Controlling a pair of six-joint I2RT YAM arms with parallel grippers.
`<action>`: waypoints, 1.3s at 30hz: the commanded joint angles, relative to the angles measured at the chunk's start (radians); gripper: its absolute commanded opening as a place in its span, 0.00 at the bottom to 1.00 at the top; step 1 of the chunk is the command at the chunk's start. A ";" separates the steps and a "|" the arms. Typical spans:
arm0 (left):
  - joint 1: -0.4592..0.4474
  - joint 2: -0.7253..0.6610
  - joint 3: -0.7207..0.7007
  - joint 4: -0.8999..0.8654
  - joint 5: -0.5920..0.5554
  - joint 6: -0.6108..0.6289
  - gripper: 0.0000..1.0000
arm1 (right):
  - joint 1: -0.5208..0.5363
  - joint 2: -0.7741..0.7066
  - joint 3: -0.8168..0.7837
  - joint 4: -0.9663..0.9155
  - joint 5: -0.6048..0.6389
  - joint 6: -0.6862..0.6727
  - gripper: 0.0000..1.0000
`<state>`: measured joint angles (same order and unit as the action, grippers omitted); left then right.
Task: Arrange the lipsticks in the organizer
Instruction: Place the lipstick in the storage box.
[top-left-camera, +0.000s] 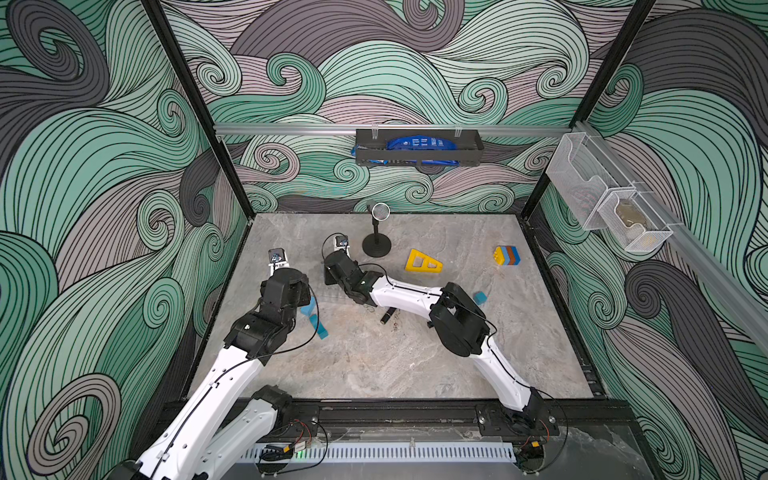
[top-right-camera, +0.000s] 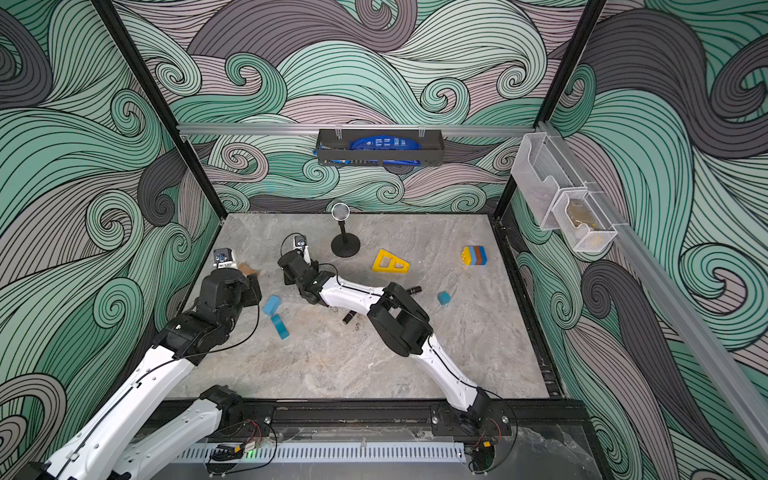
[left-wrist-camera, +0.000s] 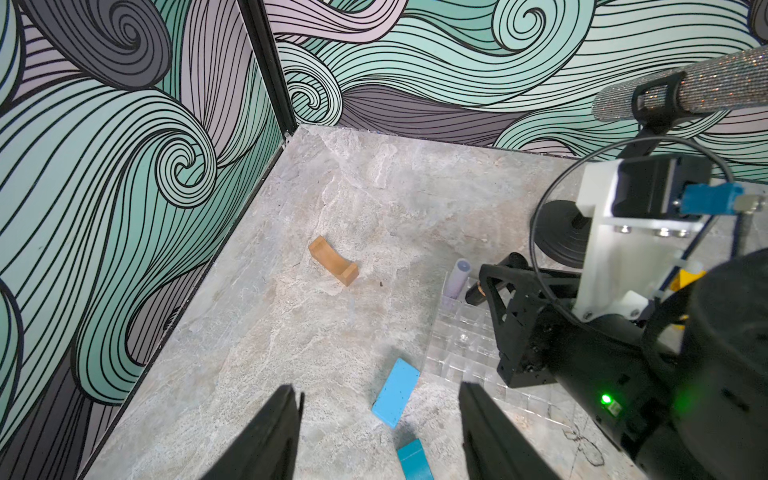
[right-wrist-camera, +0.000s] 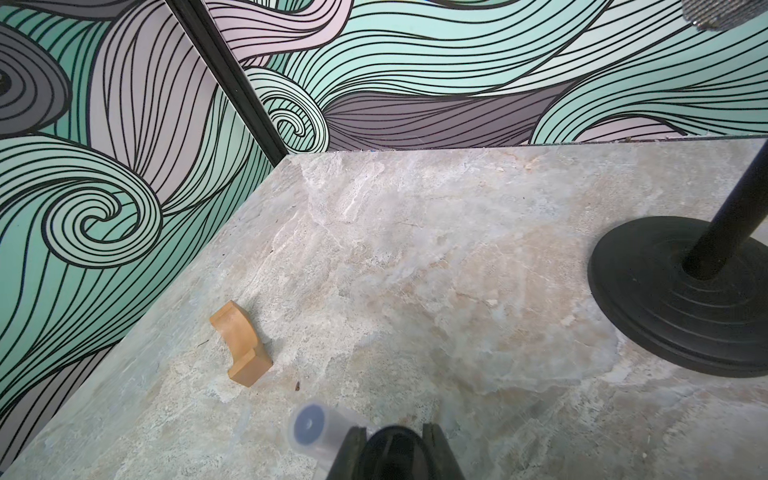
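A grey marbled table (top-left-camera: 374, 365) is seen, with a microphone stand (top-left-camera: 376, 245) set near its far edge and a yellow triangular frame (top-left-camera: 423, 262) and a stack of coloured bricks (top-left-camera: 507, 255) toward the far right corner. A curved wooden block (left-wrist-camera: 333, 260) is laid near the far left corner. A light blue block (top-right-camera: 272, 304) and a darker blue block (top-right-camera: 280, 326) lie just beside a clear organizer (left-wrist-camera: 461, 345), and a black lipstick (top-left-camera: 385, 317) and a teal cube (top-left-camera: 480, 297) lie nearer the middle.

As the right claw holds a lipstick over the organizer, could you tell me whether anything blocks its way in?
Nothing visible lies between the lipstick in the right claw and the organizer below it. Only a lilac tube stands in the cell beside it, close enough to bump.
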<state>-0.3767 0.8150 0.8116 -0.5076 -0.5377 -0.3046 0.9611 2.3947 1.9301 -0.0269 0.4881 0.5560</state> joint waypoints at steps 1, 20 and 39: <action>-0.007 -0.016 -0.011 0.023 0.000 0.012 0.63 | 0.008 0.032 0.038 -0.015 0.012 -0.012 0.16; -0.007 -0.038 -0.046 0.075 0.006 0.017 0.63 | 0.023 0.072 0.099 -0.085 0.047 -0.043 0.25; -0.007 -0.078 0.067 -0.007 0.093 0.067 0.64 | -0.032 -0.196 -0.080 -0.045 -0.099 0.073 0.45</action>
<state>-0.3767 0.7490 0.8272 -0.4797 -0.4789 -0.2577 0.9539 2.3173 1.8889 -0.1116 0.4252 0.5854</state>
